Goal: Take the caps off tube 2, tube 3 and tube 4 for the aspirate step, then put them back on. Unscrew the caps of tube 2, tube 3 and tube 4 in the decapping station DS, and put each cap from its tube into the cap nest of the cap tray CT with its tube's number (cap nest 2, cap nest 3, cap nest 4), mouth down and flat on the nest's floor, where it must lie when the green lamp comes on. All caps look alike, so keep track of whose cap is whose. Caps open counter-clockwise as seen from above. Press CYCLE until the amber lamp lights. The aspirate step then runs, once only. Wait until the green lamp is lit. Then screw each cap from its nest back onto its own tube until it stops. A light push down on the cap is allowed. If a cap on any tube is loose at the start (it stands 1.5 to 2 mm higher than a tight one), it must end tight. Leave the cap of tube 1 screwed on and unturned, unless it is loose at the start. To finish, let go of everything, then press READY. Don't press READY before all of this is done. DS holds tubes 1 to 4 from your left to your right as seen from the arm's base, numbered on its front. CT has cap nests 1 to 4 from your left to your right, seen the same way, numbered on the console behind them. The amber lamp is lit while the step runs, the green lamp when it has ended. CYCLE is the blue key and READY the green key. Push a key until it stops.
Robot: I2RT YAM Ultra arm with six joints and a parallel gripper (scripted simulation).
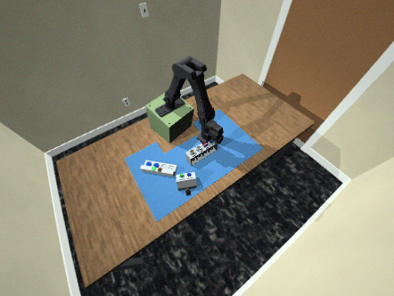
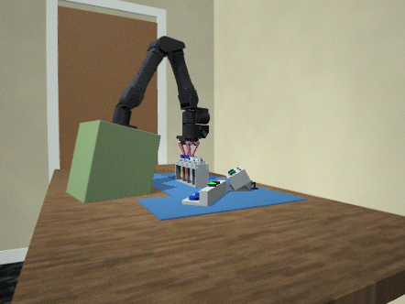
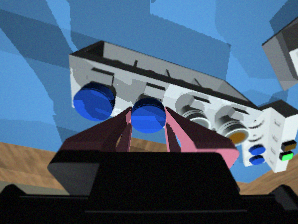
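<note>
The gripper [image 3: 148, 131] was clamped on a blue cap [image 3: 148, 114], apparently that of tube 2, seated in the decapping station [image 3: 165, 75]. A second blue cap [image 3: 94, 101] stood beside it; the two tubes [image 3: 196, 111] further along stood uncapped.

- Wood-grain brown desk top [image 1: 111, 196]; plain blue mat [image 1: 153, 196] on it
- Pale green block pedestal [image 1: 171, 120]; black arm [image 1: 198, 95]
- Pink gripper fingers around a round blue cap [image 3: 148, 114]; second blue cap [image 3: 94, 101] beside
- White-grey tube station [image 3: 165, 82]
- Black-and-grey mottled floor [image 1: 250, 223]
</note>
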